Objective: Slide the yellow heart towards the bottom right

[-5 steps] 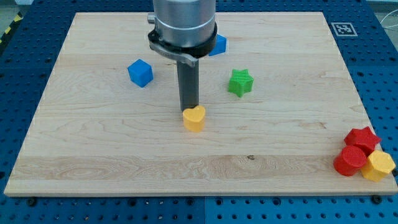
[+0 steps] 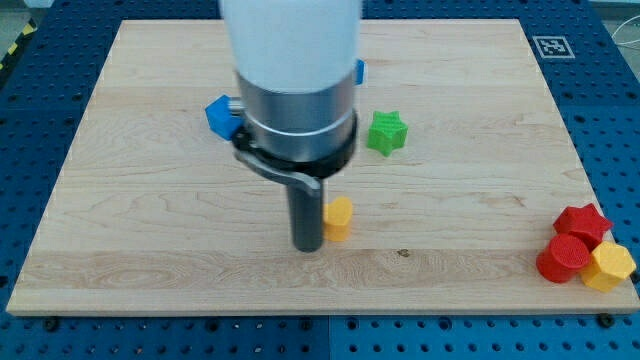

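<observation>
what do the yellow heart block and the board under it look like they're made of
The small yellow heart-shaped block looks like moulded or printed plastic: one flat, even colour with a dull sheen and no grain. The pale wooden board shows lengthwise grain streaks and a small dark knot, so likely wood or wood veneer, with a smooth matt finish. My tip rests just to the view's left of the heart.

Wooden board on blue perforated table.

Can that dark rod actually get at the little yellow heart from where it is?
Probably yes: my tip sits right against the yellow heart, on its left in the view, with nothing between them.
</observation>
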